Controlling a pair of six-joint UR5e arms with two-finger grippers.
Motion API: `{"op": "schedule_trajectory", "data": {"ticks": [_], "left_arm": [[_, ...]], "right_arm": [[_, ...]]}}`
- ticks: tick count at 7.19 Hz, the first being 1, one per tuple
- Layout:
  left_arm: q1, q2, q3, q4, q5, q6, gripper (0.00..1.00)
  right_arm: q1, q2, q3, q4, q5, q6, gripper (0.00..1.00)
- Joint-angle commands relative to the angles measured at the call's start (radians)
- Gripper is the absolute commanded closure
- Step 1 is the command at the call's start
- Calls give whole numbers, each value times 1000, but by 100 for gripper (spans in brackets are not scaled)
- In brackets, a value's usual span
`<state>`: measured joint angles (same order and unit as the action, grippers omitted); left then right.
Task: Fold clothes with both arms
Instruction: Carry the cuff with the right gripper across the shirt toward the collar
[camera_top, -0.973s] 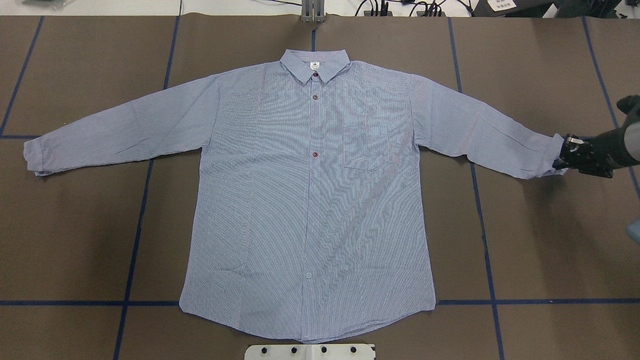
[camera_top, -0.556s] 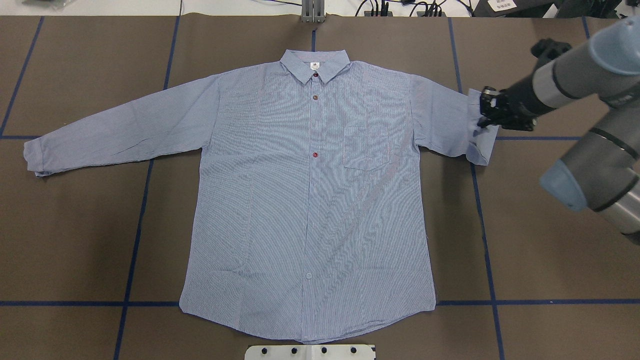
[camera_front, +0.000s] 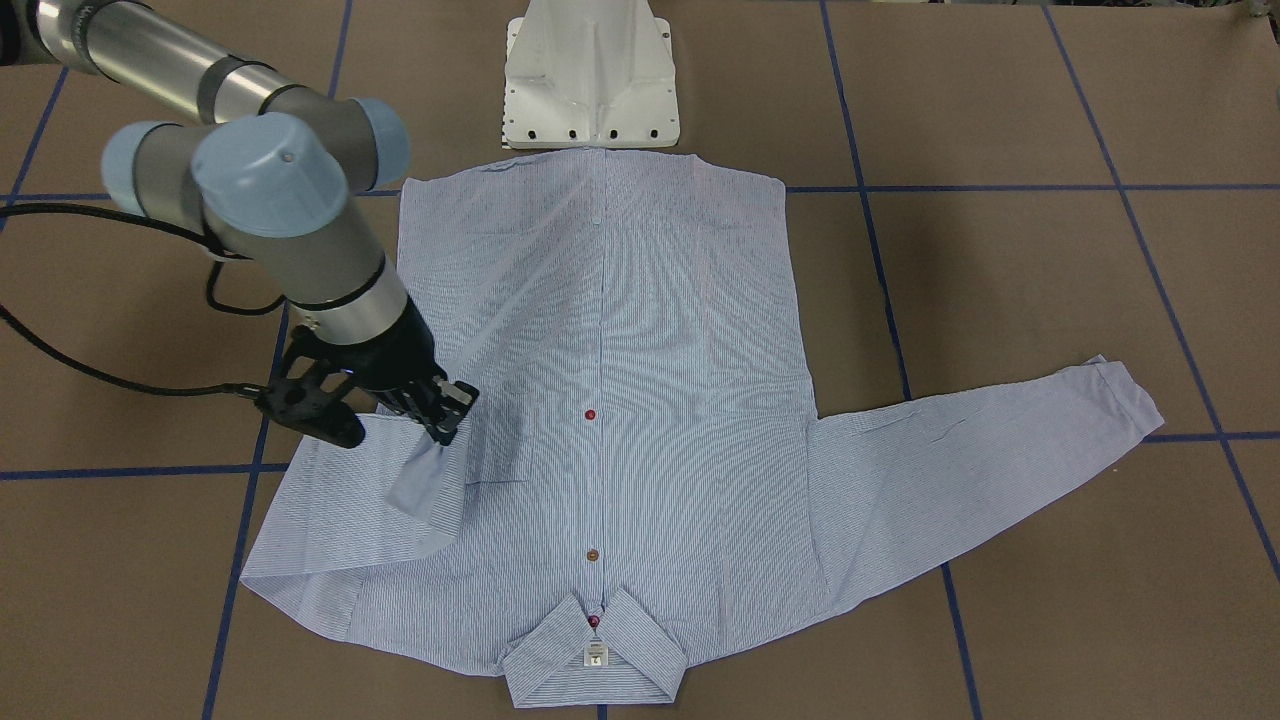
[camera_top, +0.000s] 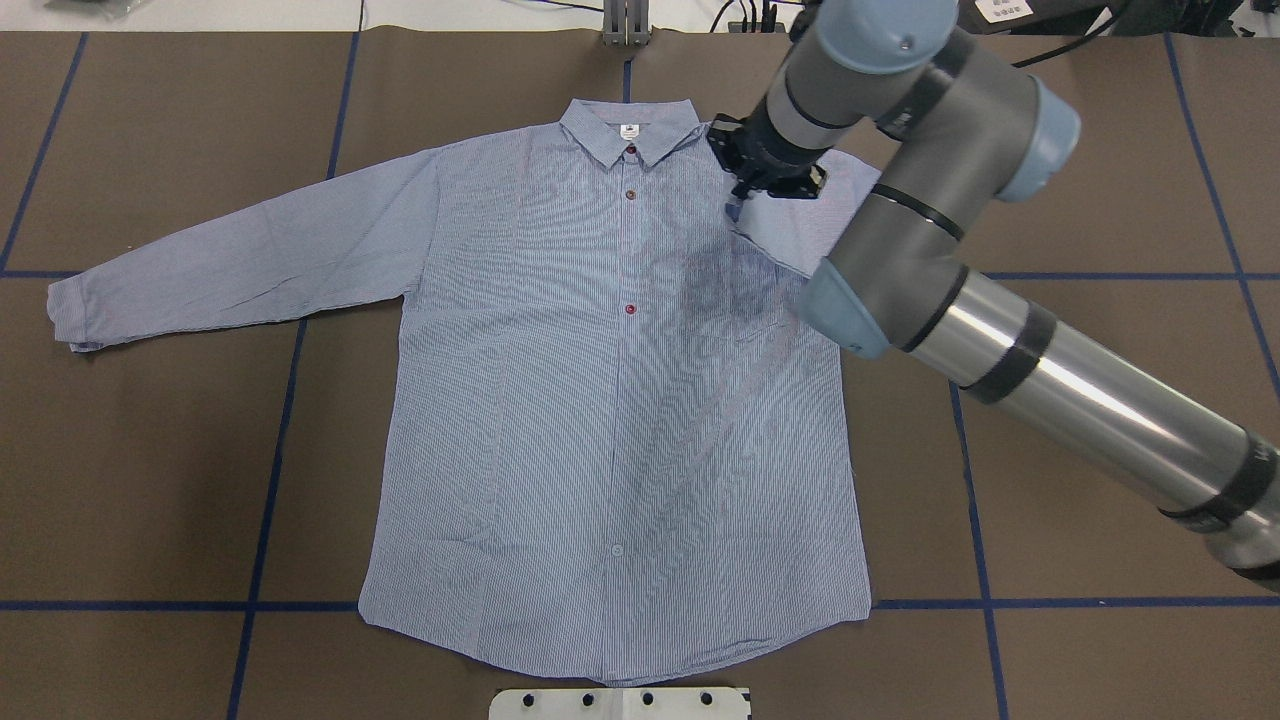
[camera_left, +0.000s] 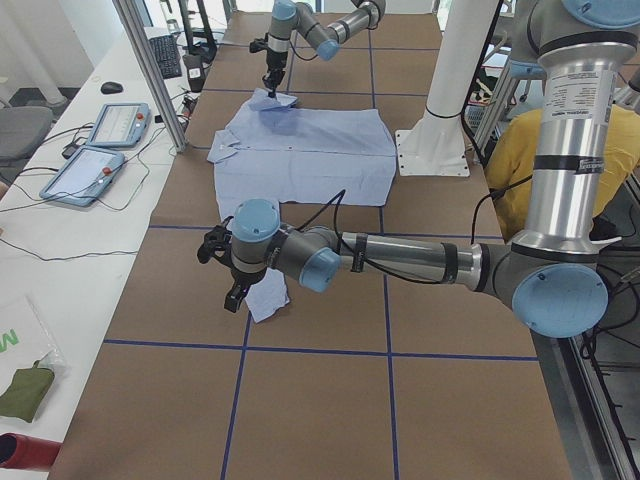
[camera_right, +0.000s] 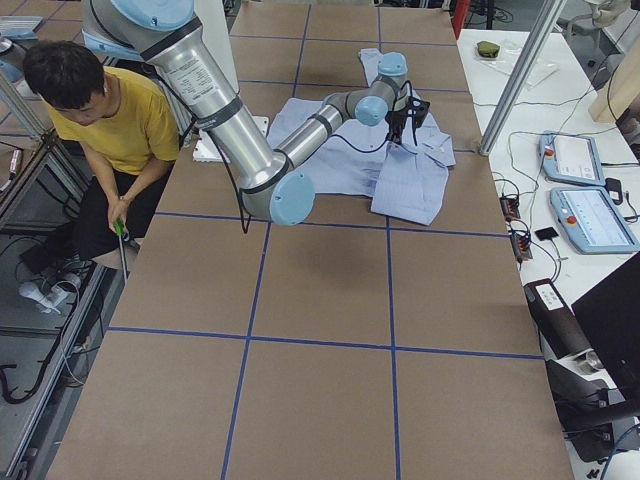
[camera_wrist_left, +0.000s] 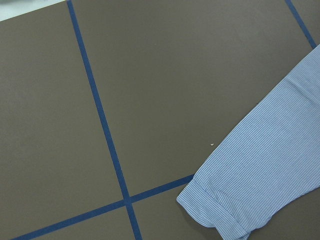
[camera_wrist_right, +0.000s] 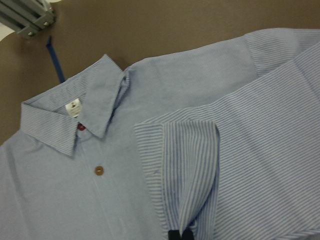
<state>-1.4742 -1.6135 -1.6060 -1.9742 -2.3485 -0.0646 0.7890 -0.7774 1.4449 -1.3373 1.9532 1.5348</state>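
Status: shirt (camera_top: 600, 400) lies flat and front-up on the table (camera_top: 1100, 450), buttoned, with the hem at the end opposite the collar (camera_top: 630, 130), next to the pedestal base (camera_front: 590, 70). The right gripper (camera_top: 745, 190) is just beside the collar, on the robot's right of it. Its fingers are clamped on the cuff (camera_wrist_right: 185, 165) of the right-side sleeve (camera_front: 330, 520), which is doubled over at the shoulder and carried in over the chest. The cuff hangs from the pinch and isn't laid down yet, so I'd call the first sleeve fold roughly half done. The left-side sleeve (camera_top: 240, 260) is fully stretched out, its end well apart from the collar on the robot's left and untouched as far as I can see. Both side folds and the hem-to-collar fold are left, so it's early in the task. View notes: in the overhead view the right arm covers the shoulder crease, while the front-facing view shows it clean. The right wrist view shows the pinch itself, with fabric bunched into the black tips at the bottom edge. The left gripper (camera_left: 235, 293) shows only in the exterior left view, over the far cuff (camera_wrist_left: 215, 210). The left wrist view shows that cuff but no fingers; they're open and not touching. The exterior right view adds a seated person (camera_right: 120, 110) by the table.
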Motion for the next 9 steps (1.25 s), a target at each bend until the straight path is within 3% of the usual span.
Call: {"op": "schedule_trajectory", "data": {"ticks": [1,4,8,9], "left_arm": [[0,0,0,0,0,0,0],[0,0,0,0,-2,0,0],[3,1,0,0,-8,0,0],[3,1,0,0,-8,0,0]], "right_arm": [[-48,182,-205,122,-50,98,100],[-112,224,-241,145,-131,125,100],[-152,236,-241,145,-163,128,100],[-157,242,-250,145,-177,136,91]]}}
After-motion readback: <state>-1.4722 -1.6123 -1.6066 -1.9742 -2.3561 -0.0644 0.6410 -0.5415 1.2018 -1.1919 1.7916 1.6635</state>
